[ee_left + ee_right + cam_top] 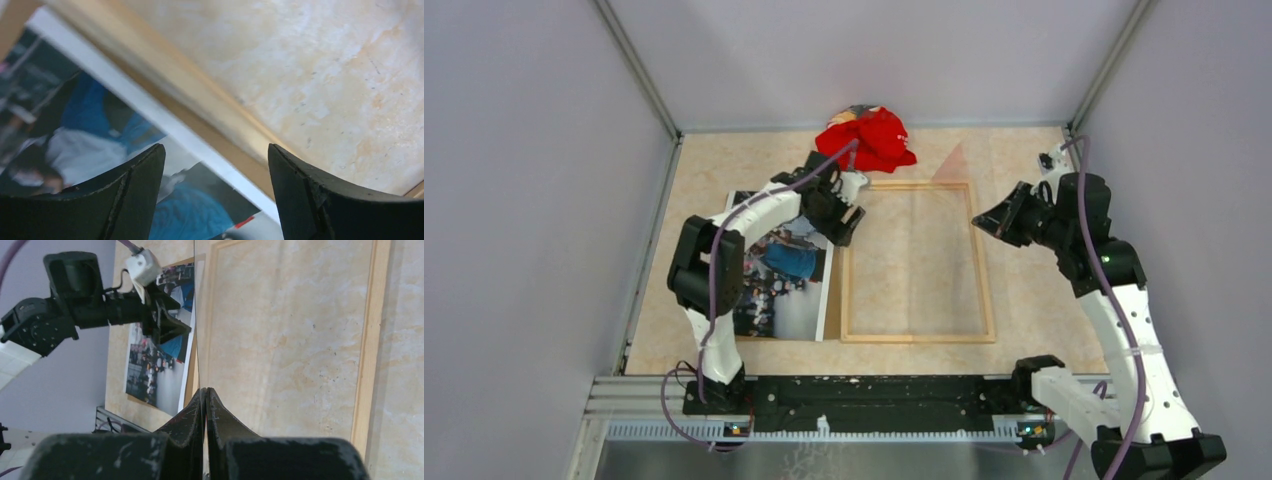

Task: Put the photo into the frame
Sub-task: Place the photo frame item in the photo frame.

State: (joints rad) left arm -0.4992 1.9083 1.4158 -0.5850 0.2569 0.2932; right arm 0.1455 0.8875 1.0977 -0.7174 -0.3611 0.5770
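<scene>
Surface: pale marbled tabletop (1024,300) inside a booth of plain grey walls.
Photo: the photo (779,300) lies flat, picture side up, on the left half of the tabletop. Its right edge is just beside the frame's left rail. It is not yet inside.
Frame: the frame (916,337) lies flat at the middle of the tabletop, with bare tabletop showing through it.
Left gripper: the left gripper (216,150) hangs low over the far right part of the photo. Its fingers (135,190) are apart and hold nothing; the photo's border and the frame rail lie below the gap.
Right gripper: the right gripper (205,390) is at the frame's far right corner, fingers together on the edge of a thin clear sheet (929,235) tilted up over the frame.
Far edge: a red cloth (876,138), clear of the work.
Risk 1: the fingers may nip the rail along with the photo, since both lie under the gap.
Risk 2: the flat glossy print may crease or skid when pinched.
Risk 3: the sheet may slip from its thin pinch and drop before the photo is in.
</scene>
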